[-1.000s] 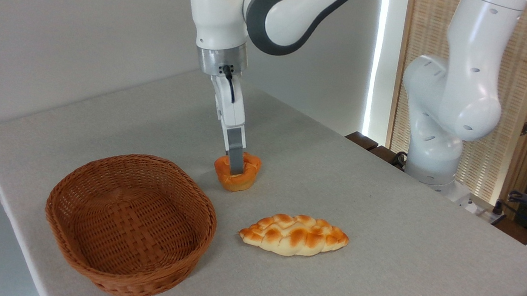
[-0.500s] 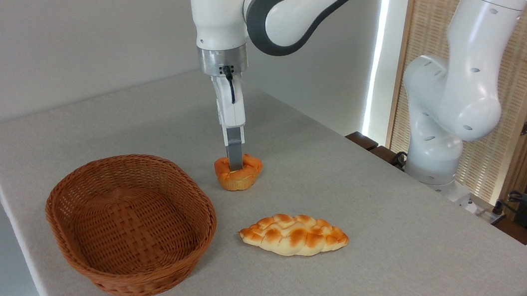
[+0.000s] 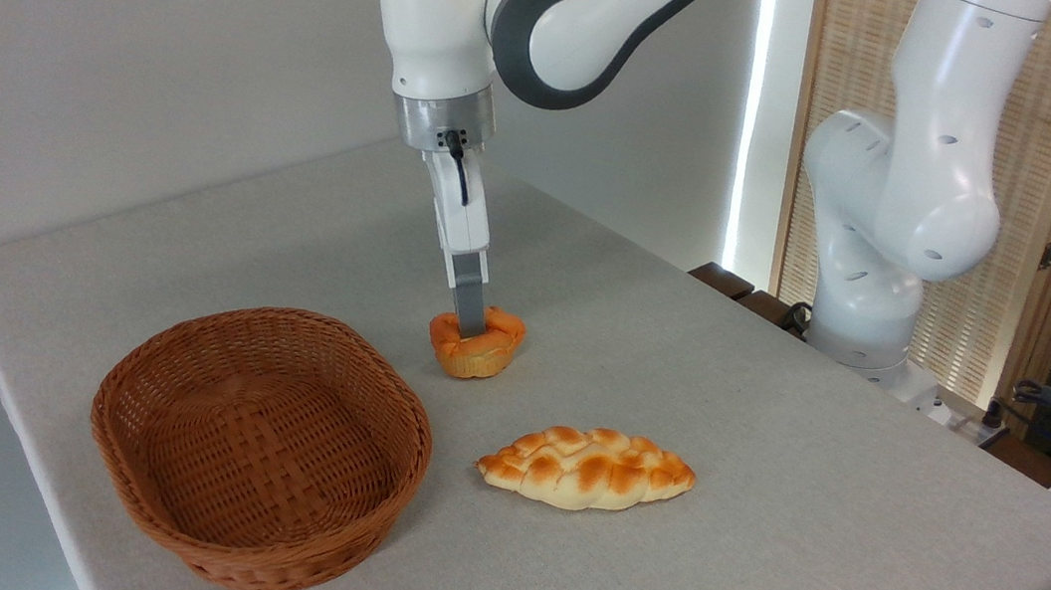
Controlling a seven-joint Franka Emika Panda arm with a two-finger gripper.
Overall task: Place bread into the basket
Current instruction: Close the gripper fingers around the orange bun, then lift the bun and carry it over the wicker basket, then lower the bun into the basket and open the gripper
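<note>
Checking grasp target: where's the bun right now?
Mid-table, the bun sits just right of and behind the basket, behind the braided loaf, with the gripper on it.

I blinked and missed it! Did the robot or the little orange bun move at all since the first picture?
Only a little: arm and bun hardly shifted. Whether the fingers grip the bun is unclear, but it hasn't been lifted. The basket and the braided loaf stayed put.

Fingers (image 3: pixel 471 327) at bread (image 3: pixel 476 347) beside basket (image 3: pixel 160 491)
</note>
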